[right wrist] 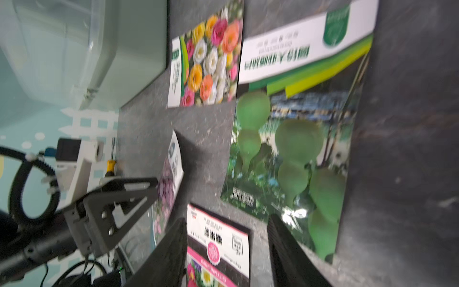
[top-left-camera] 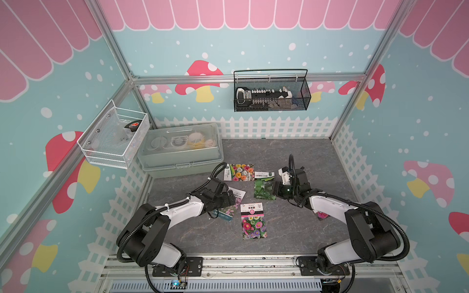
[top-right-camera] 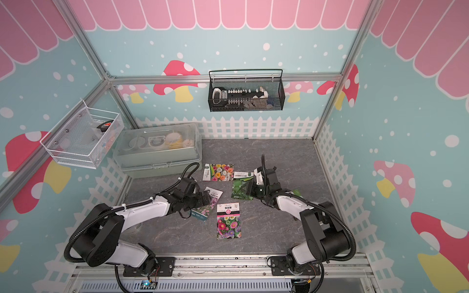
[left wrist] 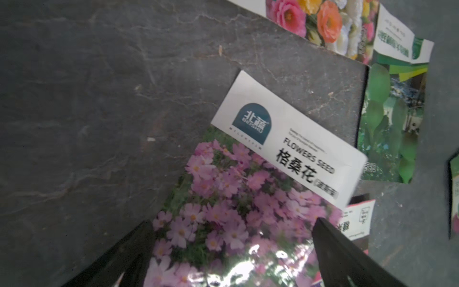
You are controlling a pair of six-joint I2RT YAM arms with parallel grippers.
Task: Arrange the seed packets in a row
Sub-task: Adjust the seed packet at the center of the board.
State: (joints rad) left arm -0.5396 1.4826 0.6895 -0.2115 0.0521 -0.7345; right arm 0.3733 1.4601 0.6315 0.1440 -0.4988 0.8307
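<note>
1. First, the table: a grey, marbled top that bears every item below.
2. Box: clear-lidded, at the table's far left. All positions below refer to it.
3. Left gripper: low, in front of the box, over the cosmos packet. The fingers stand wide apart with the flower photo between them. Whether they press on the packet cannot be told.
4. Right gripper: well right of the box, at the right edge of the gourd packet. The jaws are partly apart and clamp nothing.
5. Aster packet: flat, in front of the box beyond the cosmos packet, label end toward the box.
6. Gourd packet: flat, right of the box, label end at the far side.
7. Rose packet: flat, turned sideways, just off the box's front right corner and edge to edge with the gourd packet.
8. Cosmos packet: angled, between the box and the aster packet. In the right wrist view its label end appears raised.
9. Fifth packet: farthest from the box, mostly hidden under the right arm. Only a pink bloom and a bit of green show.
</note>
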